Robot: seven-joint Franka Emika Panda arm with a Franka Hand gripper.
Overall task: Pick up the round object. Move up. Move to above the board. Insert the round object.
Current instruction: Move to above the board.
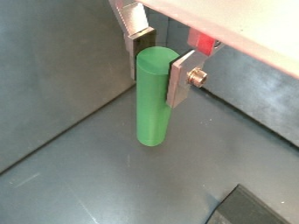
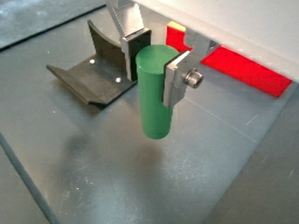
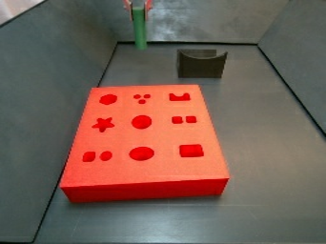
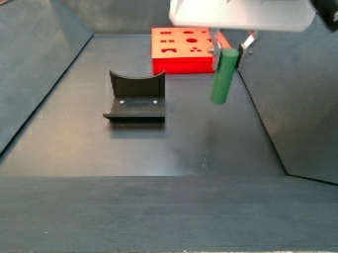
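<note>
The round object is a slim green peg (image 2: 156,92). It hangs upright between the fingers of my gripper (image 2: 158,63), which is shut on its upper part. It shows this way in both wrist views (image 1: 155,96). In a side view the peg (image 4: 226,79) is off the floor, near the right wall, with the gripper (image 4: 235,44) above it. The red board (image 3: 152,172) lies flat on the floor with shaped holes in its top face. The peg (image 3: 139,30) and the gripper (image 3: 137,8) are beyond the board's far edge, not over it. The board also shows in a side view (image 4: 185,63) and behind the gripper in a wrist view (image 2: 251,74).
The dark fixture (image 4: 134,99) stands on the floor left of the peg, and to the right of it in a side view (image 3: 201,63). It shows close by in a wrist view (image 2: 93,77). Grey walls enclose the floor on all sides.
</note>
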